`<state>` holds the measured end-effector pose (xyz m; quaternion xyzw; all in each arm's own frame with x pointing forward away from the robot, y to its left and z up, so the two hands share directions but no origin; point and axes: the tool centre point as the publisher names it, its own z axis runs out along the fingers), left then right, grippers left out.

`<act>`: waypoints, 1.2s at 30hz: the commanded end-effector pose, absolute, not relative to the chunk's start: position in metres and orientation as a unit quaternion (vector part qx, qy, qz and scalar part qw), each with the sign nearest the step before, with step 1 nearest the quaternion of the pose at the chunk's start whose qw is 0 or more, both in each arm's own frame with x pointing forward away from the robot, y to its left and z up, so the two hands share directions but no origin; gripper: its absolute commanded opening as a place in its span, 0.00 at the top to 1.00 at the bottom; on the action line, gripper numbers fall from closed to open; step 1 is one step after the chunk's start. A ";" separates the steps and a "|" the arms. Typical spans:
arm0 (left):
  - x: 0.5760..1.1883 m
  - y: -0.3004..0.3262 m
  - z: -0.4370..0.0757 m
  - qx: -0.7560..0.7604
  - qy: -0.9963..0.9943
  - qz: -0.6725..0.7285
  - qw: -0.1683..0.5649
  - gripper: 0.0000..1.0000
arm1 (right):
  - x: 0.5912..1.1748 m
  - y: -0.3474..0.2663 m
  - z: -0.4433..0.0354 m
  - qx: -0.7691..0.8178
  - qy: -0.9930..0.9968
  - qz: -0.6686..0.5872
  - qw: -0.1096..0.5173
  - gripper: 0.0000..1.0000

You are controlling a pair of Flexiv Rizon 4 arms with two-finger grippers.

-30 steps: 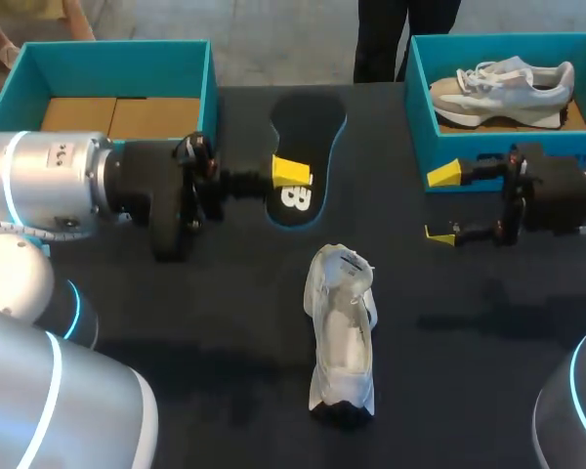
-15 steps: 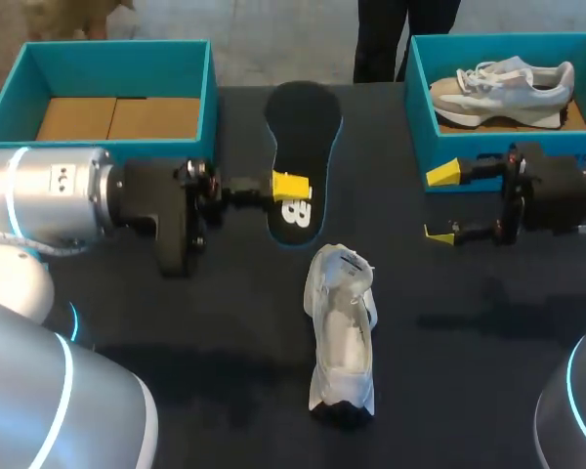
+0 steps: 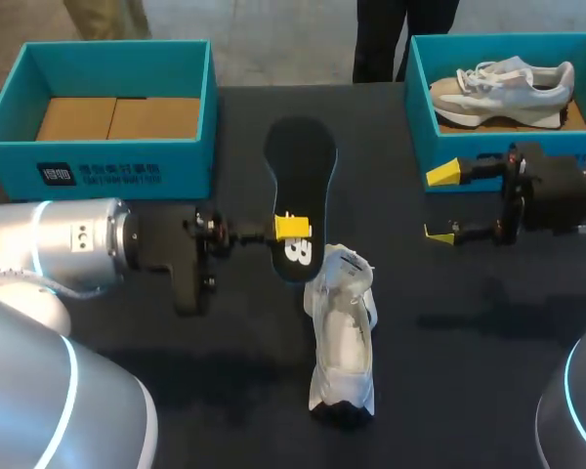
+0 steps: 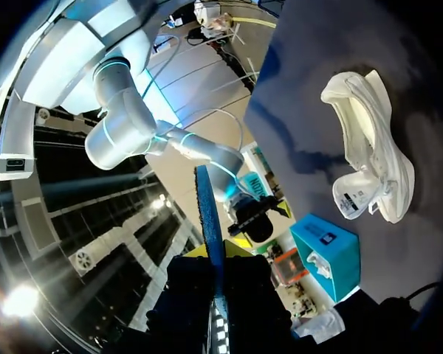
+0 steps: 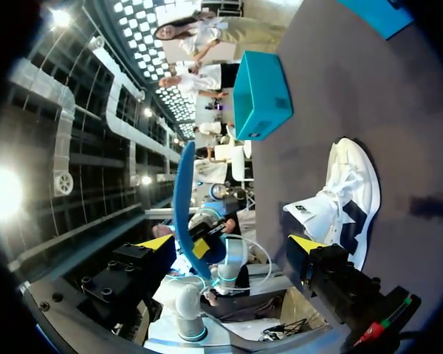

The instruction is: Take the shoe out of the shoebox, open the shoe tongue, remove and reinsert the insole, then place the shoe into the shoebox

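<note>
Shoe lies out on tabletop, nothing holding it. Insole just beyond shoe, logo end pinched in left gripper. Right gripper wide, empty, well right of shoe. Risk: free shoe slides, or insole buckles, on reinsertion.

1. The insole is seen edge-on, clamped from both sides between the fingers of the left gripper.
2. A white shoe is seen lying on the dark tabletop, well apart from the insole.
3. A teal shoebox holding a pale second shoe is seen on that same side of the insole.
4. The right gripper is seen between the insole and the shoebox.
</note>
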<state>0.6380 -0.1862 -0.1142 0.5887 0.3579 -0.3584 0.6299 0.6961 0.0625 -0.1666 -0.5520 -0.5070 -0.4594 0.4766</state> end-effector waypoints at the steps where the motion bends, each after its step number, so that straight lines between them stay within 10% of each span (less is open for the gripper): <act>1: 0.644 -0.189 -0.123 0.588 0.353 -0.359 0.633 1.00 | 0.696 0.064 -0.167 -0.553 -0.507 -0.459 0.476 0.00; 36: 0.654 -0.206 -0.141 0.605 0.335 -0.342 0.636 1.00 | 0.716 0.109 -0.149 -0.539 -0.520 -0.466 0.472 0.00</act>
